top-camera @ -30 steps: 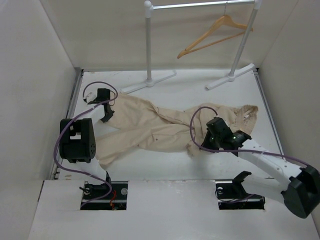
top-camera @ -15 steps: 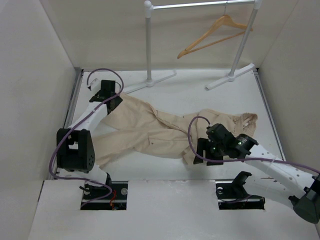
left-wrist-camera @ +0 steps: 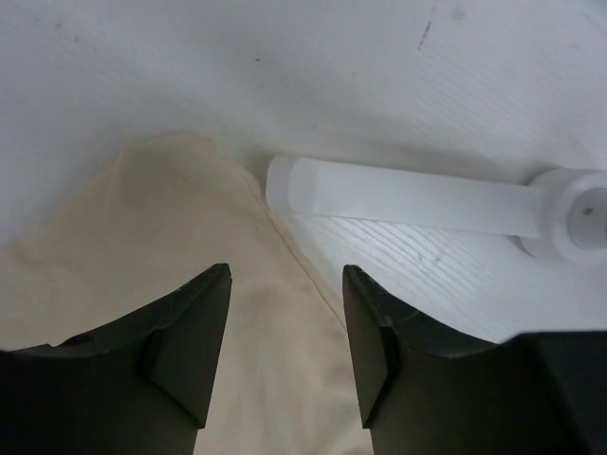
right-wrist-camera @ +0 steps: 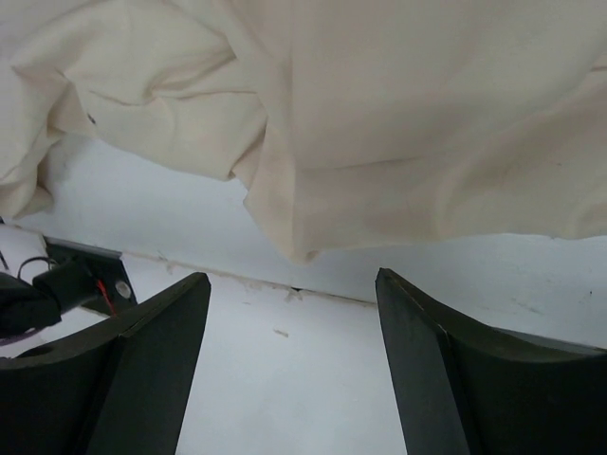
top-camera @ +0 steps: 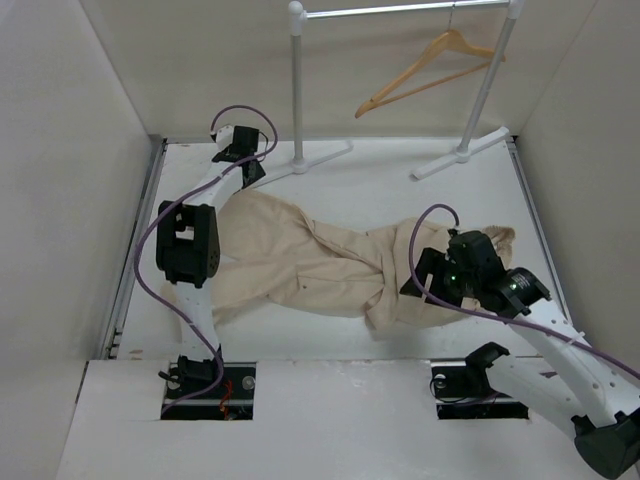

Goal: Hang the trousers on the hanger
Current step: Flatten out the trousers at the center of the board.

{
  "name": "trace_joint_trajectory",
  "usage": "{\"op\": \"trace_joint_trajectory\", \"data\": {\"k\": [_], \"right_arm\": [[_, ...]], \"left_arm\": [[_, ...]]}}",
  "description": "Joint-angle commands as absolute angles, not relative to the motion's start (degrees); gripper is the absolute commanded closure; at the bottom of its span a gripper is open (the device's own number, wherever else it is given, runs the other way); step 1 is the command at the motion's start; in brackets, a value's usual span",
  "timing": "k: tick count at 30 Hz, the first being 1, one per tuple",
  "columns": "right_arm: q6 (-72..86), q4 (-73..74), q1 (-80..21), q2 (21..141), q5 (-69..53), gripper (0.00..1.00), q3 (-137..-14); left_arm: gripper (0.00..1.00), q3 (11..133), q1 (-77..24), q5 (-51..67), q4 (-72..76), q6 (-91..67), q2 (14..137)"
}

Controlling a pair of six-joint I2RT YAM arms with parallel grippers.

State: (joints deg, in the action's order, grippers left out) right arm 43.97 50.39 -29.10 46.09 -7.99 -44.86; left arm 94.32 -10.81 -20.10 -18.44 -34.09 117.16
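Note:
The beige trousers (top-camera: 320, 262) lie spread across the table, legs to the left and waist to the right. The wooden hanger (top-camera: 430, 62) hangs tilted from the rack's rail at the back. My left gripper (top-camera: 250, 172) is open at the far left, just above the end of a trouser leg (left-wrist-camera: 190, 237); nothing is pinched between its jaws (left-wrist-camera: 286, 277). My right gripper (top-camera: 415, 285) is open over the crumpled waist end. Its jaws (right-wrist-camera: 292, 280) point at bare table near the front seam, with the cloth edge (right-wrist-camera: 379, 123) beyond the tips.
The white garment rack (top-camera: 297, 90) stands at the back. One of its feet (left-wrist-camera: 408, 194) lies on the table close beside my left fingers. White walls close in left, right and behind. The raised front ledge (top-camera: 330, 400) holds both arm bases.
Both grippers were shut on the cloth and have opened and let go. The left arm reached farther back toward the rack foot. The right arm rose, with little sideways movement.

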Motion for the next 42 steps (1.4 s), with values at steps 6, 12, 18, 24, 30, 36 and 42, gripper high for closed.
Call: {"op": "trace_joint_trajectory", "data": {"k": [6,12,18,24,30,36,42], "right_arm": [[45.0,44.9,-26.8,45.9,-8.9,0.22,-46.4],[46.5,42.9,-27.2,46.8,-9.7,0.22,-45.4],[46.1,41.7,-25.4,48.4,-9.9,0.21,-46.9],[45.4,36.8,-24.7,53.1,-10.7,0.22,-49.3],[44.3,33.1,-21.8,55.7,-11.5,0.22,-52.3],[43.2,30.4,-18.6,57.0,-15.4,0.22,-52.7],[42.2,29.8,-17.9,58.2,-17.2,0.22,-51.2]], "left_arm": [[0.52,101.5,-12.0,-22.1,-21.7,-29.9,123.5],[0.56,103.3,-12.6,-20.5,-21.7,-30.0,127.3],[0.92,101.6,-11.6,-21.7,-22.7,-31.2,127.5],[0.99,101.7,-11.1,-22.0,-21.4,-32.7,112.9],[0.99,112.0,-12.5,-23.9,-25.7,-30.1,101.3],[0.98,98.9,-13.7,-31.6,-23.0,-28.0,85.2],[0.97,67.6,-5.6,-35.9,-17.7,-35.9,70.8]]}}
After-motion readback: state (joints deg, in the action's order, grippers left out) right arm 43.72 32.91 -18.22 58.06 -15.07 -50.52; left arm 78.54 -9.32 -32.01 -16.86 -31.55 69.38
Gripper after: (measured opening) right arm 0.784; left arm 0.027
